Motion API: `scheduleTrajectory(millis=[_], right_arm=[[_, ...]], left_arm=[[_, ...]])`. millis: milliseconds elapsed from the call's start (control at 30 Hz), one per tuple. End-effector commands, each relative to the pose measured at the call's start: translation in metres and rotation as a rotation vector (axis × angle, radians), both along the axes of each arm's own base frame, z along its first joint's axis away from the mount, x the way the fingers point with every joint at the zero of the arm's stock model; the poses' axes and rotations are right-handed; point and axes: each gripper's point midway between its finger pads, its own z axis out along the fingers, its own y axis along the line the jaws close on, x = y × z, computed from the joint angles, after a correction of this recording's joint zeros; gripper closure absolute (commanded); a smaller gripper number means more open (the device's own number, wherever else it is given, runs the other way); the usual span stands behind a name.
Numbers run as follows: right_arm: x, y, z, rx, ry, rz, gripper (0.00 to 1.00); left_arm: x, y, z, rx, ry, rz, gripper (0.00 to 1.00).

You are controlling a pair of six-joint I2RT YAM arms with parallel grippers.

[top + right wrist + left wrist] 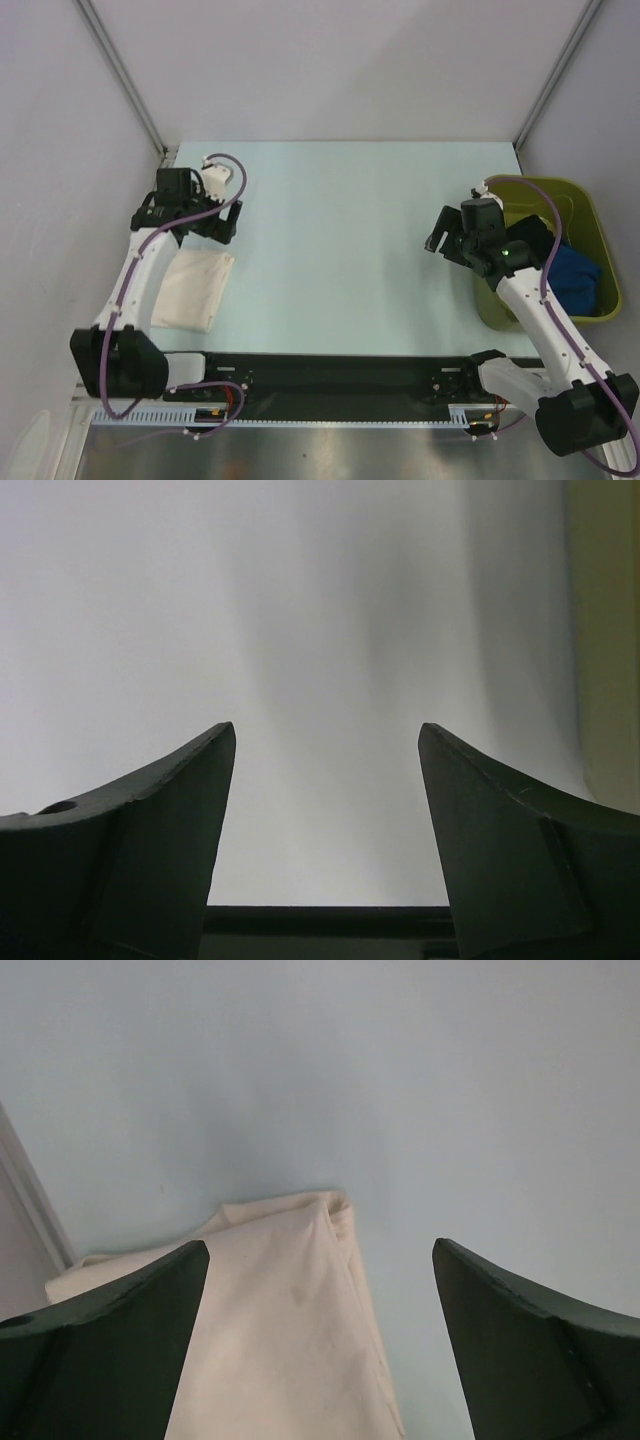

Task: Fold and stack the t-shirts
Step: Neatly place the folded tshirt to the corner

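Folded cream t-shirt (193, 290) lies at the table's (340, 220) 8 o'clock side. The left tool (320, 1243) hangs over its 12 o'clock end, jaws wide, holding nothing. Black t-shirt (530, 235) and blue t-shirt (580, 275) fill the olive bin (590, 215) at 3 o'clock; the right tool (327, 730) beside it is wide, empty.

Worktop (340, 230): 1, pale blue-green, flat, matte.
Bin (597, 235): 1, olive-green plastic, rectangular, standing at the worktop's right edge.
Rail (340, 372): 1, black, running along the near edge.
Walls (340, 60): white panels on 3 sides, with 2 slanted metal posts (120, 75) at the far corners.
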Motion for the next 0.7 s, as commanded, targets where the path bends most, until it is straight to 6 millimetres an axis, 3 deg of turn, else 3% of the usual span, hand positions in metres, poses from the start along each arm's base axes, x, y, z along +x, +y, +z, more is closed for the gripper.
scheduleTrajectory(millis=[0,33,67,100,133,167,233,267,333,533,667], right_arm=[[-0.003,0.006,0.016,0.001,-0.053,0.091,0.21],[-0.006,0.006,0.015,0.004,-0.058,0.099,0.21],[-0.009,0.008,0.013,0.009,-0.055,0.117,0.21],[-0.01,0.008,0.013,0.005,-0.061,0.128,0.2],[-0.013,0.009,0.015,0.007,-0.072,0.141,0.21],[-0.016,0.009,0.013,0.007,-0.067,0.151,0.21],[-0.019,0.008,0.012,-0.004,-0.076,0.164,0.21],[-0.021,0.008,0.008,-0.004,-0.07,0.17,0.2],[-0.022,0.009,0.005,-0.004,-0.068,0.185,0.2],[-0.022,0.011,0.002,0.003,-0.064,0.188,0.2],[-0.024,0.01,0.004,0.008,-0.074,0.185,0.2]], left_arm=[[-0.035,0.011,0.0,0.074,-0.045,0.004,0.0],[-0.042,0.012,0.0,0.092,-0.067,-0.015,0.0],[-0.053,0.014,-0.014,0.1,-0.054,-0.016,0.0],[-0.061,0.017,-0.005,0.116,-0.108,-0.004,0.0],[-0.067,0.019,-0.009,0.125,-0.117,0.002,0.0],[-0.076,0.022,-0.025,0.138,-0.098,0.005,0.0],[-0.086,0.03,-0.023,0.169,-0.147,0.04,0.0],[-0.093,0.032,-0.036,0.178,-0.141,0.048,0.0],[-0.098,0.038,-0.036,0.193,-0.181,0.082,0.0],[-0.112,0.051,-0.068,0.221,-0.109,0.172,0.0],[-0.11,0.05,-0.07,0.21,-0.089,0.172,0.0]])
